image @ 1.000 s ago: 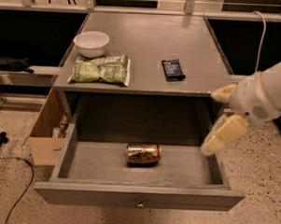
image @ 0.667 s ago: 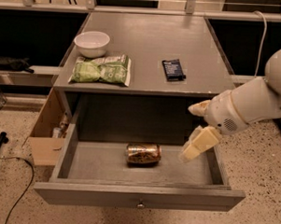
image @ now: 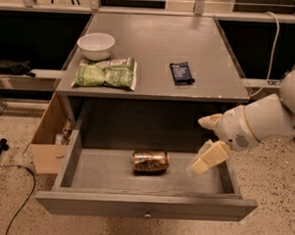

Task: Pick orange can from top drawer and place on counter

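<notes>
The orange can (image: 150, 161) lies on its side in the middle of the open top drawer (image: 146, 204), which is pulled fully out. My gripper (image: 201, 144) hangs over the right part of the drawer, to the right of the can and apart from it. Its two pale fingers (image: 210, 158) are spread open and hold nothing. The grey counter (image: 155, 41) is above the drawer.
On the counter stand a white bowl (image: 96, 45), a green snack bag (image: 106, 72) and a dark blue flat packet (image: 182, 73). A cardboard box (image: 47, 139) sits on the floor left of the cabinet. A black cable (image: 15, 216) runs across the floor.
My gripper has moved left and slightly down, from beside the drawer's right wall to over its inside, closer to the can. The can has not moved.
</notes>
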